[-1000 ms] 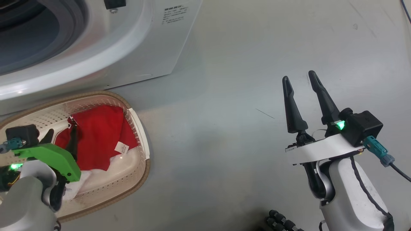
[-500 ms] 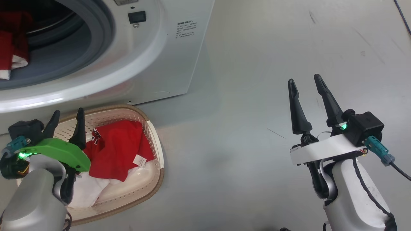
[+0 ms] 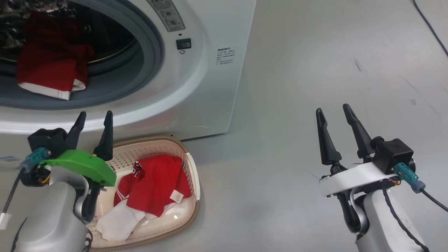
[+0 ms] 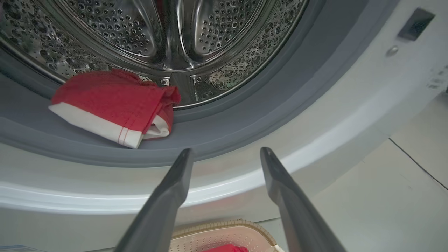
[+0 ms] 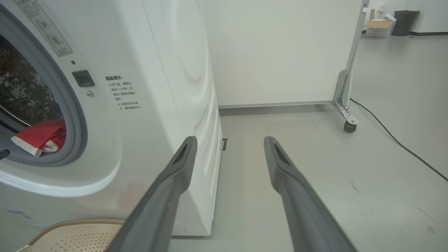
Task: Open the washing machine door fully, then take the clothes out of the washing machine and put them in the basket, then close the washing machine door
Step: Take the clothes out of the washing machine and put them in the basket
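Left hand point(image 3: 96, 114): fingers spread wide, empty, above the far rim of the basket point(image 3: 193, 175), pointing at the washing machine point(image 3: 210, 87) drum mouth. One red garment point(image 3: 49, 70) with white trim lies on the grey seal. Red and white clothes point(image 3: 154, 185) lie in the basket, just in front of the machine. Right hand point(image 3: 333, 108): wide, empty, over the floor point(image 3: 297, 70).

drum mouth point(image 4: 245, 115) unblocked ahead, basket point(image 3: 190, 164) just below it, open floor point(image 3: 297, 105) rightward
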You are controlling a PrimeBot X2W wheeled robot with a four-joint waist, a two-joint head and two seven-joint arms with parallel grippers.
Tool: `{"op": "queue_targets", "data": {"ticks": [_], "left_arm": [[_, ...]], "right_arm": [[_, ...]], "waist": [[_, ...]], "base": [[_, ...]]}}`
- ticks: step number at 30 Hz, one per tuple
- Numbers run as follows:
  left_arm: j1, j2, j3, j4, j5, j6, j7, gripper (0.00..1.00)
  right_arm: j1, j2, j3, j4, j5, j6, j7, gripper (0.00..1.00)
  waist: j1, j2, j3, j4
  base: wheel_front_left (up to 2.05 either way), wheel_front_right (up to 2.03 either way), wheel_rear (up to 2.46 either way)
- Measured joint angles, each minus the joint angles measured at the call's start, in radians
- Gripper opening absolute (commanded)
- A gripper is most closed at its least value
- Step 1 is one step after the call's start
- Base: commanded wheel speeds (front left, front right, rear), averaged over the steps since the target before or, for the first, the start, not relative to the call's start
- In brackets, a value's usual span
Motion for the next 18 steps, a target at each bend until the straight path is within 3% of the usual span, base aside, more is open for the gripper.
{"op": "queue_targets", "data": {"ticks": [18], "left_arm": [[0.181, 0.006, 0.046, -0.189, 0.026, 0.000, -0.002, 1.00]], "right_arm": [[0.092, -0.001, -0.007, -0.006, -0.005, 0.034, 0.000, 1.00]], "waist": [[0.0000, 0.0000, -0.189, 0.116]], "base": [[0.00, 0.00, 0.00]]}}
